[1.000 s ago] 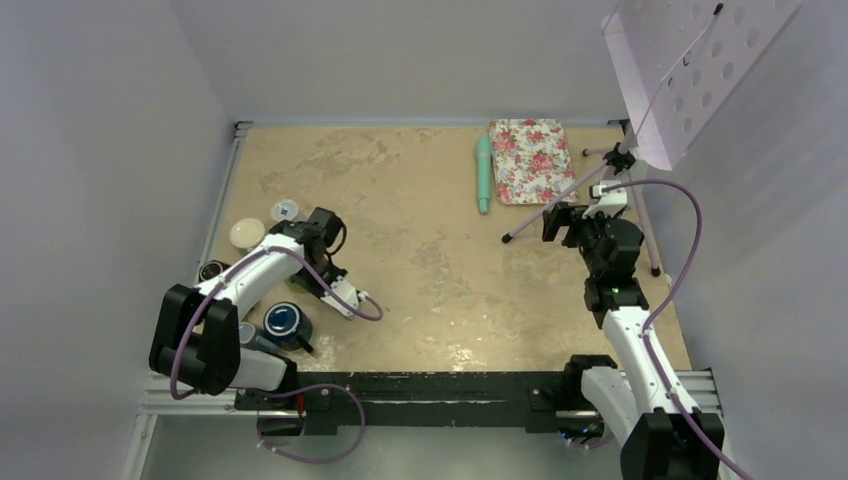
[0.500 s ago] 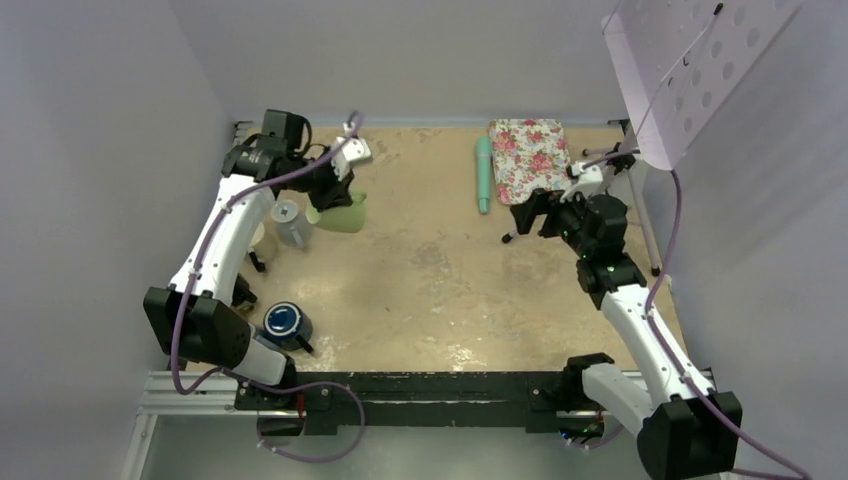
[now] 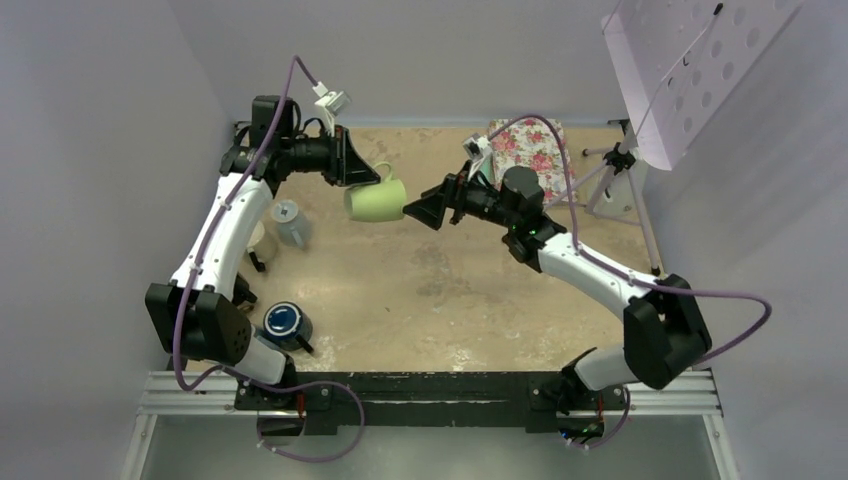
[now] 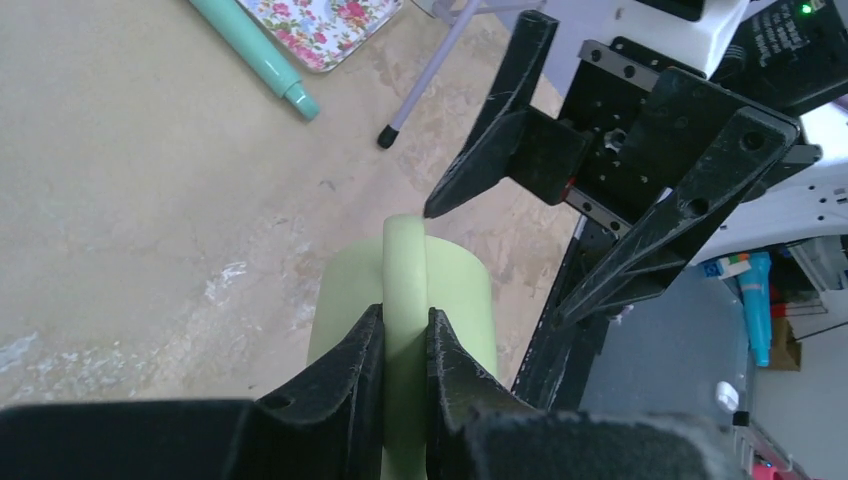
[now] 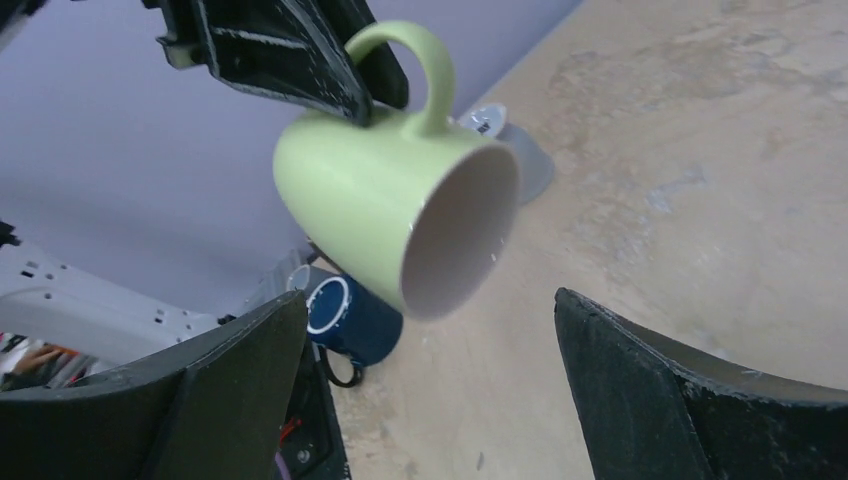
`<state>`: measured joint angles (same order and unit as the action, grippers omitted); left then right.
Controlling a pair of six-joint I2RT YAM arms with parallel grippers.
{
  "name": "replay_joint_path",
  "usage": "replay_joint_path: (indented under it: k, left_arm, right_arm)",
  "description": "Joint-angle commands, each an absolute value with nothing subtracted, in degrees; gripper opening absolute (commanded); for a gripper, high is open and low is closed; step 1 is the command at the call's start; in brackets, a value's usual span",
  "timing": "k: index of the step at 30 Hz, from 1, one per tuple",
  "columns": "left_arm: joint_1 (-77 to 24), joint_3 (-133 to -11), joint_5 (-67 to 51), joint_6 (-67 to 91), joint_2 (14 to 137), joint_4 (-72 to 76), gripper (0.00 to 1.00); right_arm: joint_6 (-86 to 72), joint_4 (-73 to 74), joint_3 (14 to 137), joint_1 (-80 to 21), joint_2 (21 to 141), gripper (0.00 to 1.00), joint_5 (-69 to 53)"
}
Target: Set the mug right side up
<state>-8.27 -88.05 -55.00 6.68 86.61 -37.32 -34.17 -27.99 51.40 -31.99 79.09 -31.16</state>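
**Operator A:** Talk me through it from our side outward.

**Operator B:** Nearest me, the dark blue glazed mug [image 3: 285, 322] stands on the counter [image 3: 450, 300], nearer than the pale green ceramic mug [image 3: 375, 202] and off to its left. I'm leaving that one alone.

**Operator A:** And the green one?

**Operator B:** It's off the surface, held in the air above the counter. It lies on its side with the mouth turned toward the right arm. My left end effector [image 4: 405, 325] is clenched on its looped handle [image 5: 420, 60], one finger on each side of the loop.

**Operator A:** The right side?

**Operator B:** The right end effector [image 3: 425, 207] is spread wide and holds nothing. It sits just beside the green mug's open rim, and I see no contact from the wrist view.

**Operator A:** Which step is that?

**Operator B:** I'd call it mid-turn: lifted and tipped halfway, not yet upright. It looks like a handover between the arms.

**Operator A:** Next move?

**Operator B:** As I judge it, I bring the right fingers around the green mug's body and close them. Only then do I release the handle. After that I rotate it mouth-up and set its base on the bare counter beneath. The grip on the handle is narrow, so I'd expect the mug to swing if I hurry.
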Motion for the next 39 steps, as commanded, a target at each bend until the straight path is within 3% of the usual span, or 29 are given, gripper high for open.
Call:
replay_joint_path:
  k: [1, 6, 8, 9, 10, 13, 14, 17, 18, 19, 21, 28, 33, 39]
  left_arm:
    - [-9.5, -87.0, -61.3, 12.0, 84.8, -31.2, 0.0]
    - [-10.1, -85.4, -61.4, 16.5, 85.1, -25.6, 0.0]
    - [-10.4, -85.0, -62.1, 20.8, 85.6, -21.4, 0.0]
    - [-10.6, -84.9, -62.2, 22.4, 85.8, -19.6, 0.0]
    - [-10.6, -84.6, -61.7, 23.5, 86.0, -18.4, 0.0]
    - [-10.3, -85.3, -58.3, 22.1, 86.7, -21.4, 0.0]
    - [-10.0, -86.0, -55.4, 20.3, 86.9, -24.2, 0.03]
    - [-8.1, -89.3, -44.4, 14.7, 88.1, -33.4, 0.63]
    - [-7.4, -90.8, -40.8, 12.9, 88.5, -36.1, 0.78]
    - [-6.4, -92.2, -37.9, 11.5, 89.0, -38.3, 0.89]
    - [-4.6, -94.1, -33.8, 10.0, 89.7, -41.5, 0.99]
    - [-2.5, -91.2, -26.5, 3.1, 88.2, -45.8, 1.0]
    - [-2.5, -85.6, -27.4, -1.1, 84.9, -45.1, 1.0]
    - [-2.5, -81.2, -27.3, -4.3, 83.0, -44.9, 1.0]
  right_arm:
    - [-37.8, -34.5, 58.2, -33.6, 83.4, 0.96, -38.5]
    - [-41.5, -39.2, 60.1, -35.7, 87.5, 0.86, -43.5]
    - [-42.5, -40.4, 61.2, -36.5, 89.2, 0.74, -45.8]
    - [-43.4, -42.0, 61.5, -36.7, 90.0, 0.64, -46.8]
    - [-44.2, -43.3, 61.8, -36.6, 90.3, 0.43, -47.4]
    - [-41.1, -38.6, 63.4, -36.5, 88.8, 0.0, -44.1]
    - [-37.7, -32.9, 65.0, -36.5, 88.1, 0.0, -40.8]
    - [-23.7, -8.0, 74.6, -36.3, 88.1, 0.0, -25.3]
    - [-19.6, -0.3, 78.2, -36.3, 89.1, 0.0, -19.1]
    - [-15.2, 6.4, 82.4, -36.2, 90.6, 0.0, -13.3]
    - [-9.6, 17.1, 89.9, -36.0, 94.3, 0.0, -3.0]
    - [-4.3, 37.6, 111.0, -31.3, 108.2, 0.0, 20.1]
    - [-5.5, 49.1, 123.6, -23.9, 119.4, 0.0, 22.6]
    - [-4.7, 53.8, 128.1, -18.9, 127.7, 0.0, 20.9]
